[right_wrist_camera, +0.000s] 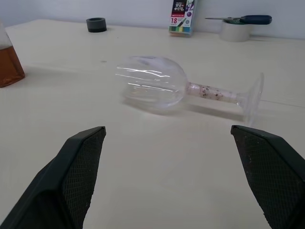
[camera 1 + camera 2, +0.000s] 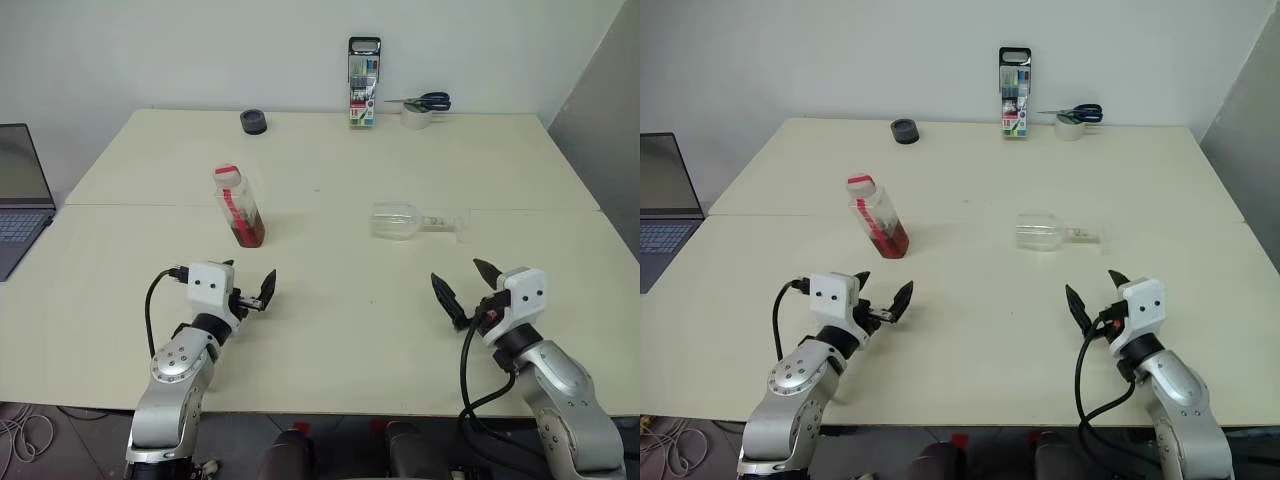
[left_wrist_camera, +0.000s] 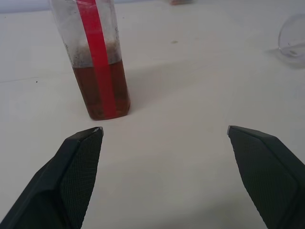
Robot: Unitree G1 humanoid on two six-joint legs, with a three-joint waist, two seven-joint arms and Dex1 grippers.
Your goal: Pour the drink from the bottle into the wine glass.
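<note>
2 grippers, left gripper and right gripper, open, empty; 1 bottle upright; 1 wine glass on side.

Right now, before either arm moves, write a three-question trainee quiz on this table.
1. True or false: the glass stands upright.
2. Which thing stands straight ahead of the left gripper? A) scissors B) bottle C) tape roll
3. Fill in: the bottle's cap is ____.

Key
1. False. The glass lies on its side on the table, foot toward the robot's right.
2. B. The bottle, with the drink in its lower part, stands ahead of that open gripper. The right gripper, also open, faces the glass.
3. On. The whitish cap closes the bottle.
</note>
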